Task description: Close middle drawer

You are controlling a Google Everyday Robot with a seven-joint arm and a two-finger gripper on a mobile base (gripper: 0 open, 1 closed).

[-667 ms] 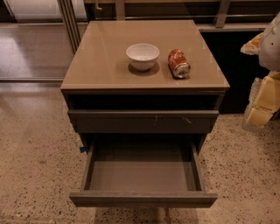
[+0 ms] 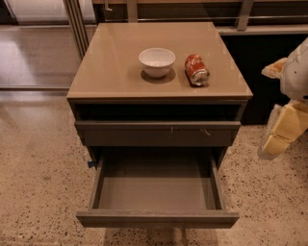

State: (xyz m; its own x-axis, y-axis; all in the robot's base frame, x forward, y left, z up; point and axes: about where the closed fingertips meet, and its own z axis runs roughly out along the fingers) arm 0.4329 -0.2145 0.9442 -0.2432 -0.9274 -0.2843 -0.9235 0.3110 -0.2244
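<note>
The middle drawer [image 2: 156,218] is pulled far out of the tan cabinet [image 2: 115,72]. Its smooth grey tray [image 2: 156,190] is bare, and its plain front faces me near the bottom of the view. Above it sits the taller drawer front with small pale scratch marks [image 2: 156,133], pushed in. My gripper [image 2: 279,137], pale yellow under a white arm [image 2: 296,72], hangs at the right edge of the view. It is to the right of the cabinet, and touches nothing.
A white bowl [image 2: 157,61] and a red soda can lying on its side [image 2: 196,70] rest on the cabinet top. Speckled floor [image 2: 38,163] surrounds the cabinet. A dark wall and metal rails [image 2: 243,14] stand behind it.
</note>
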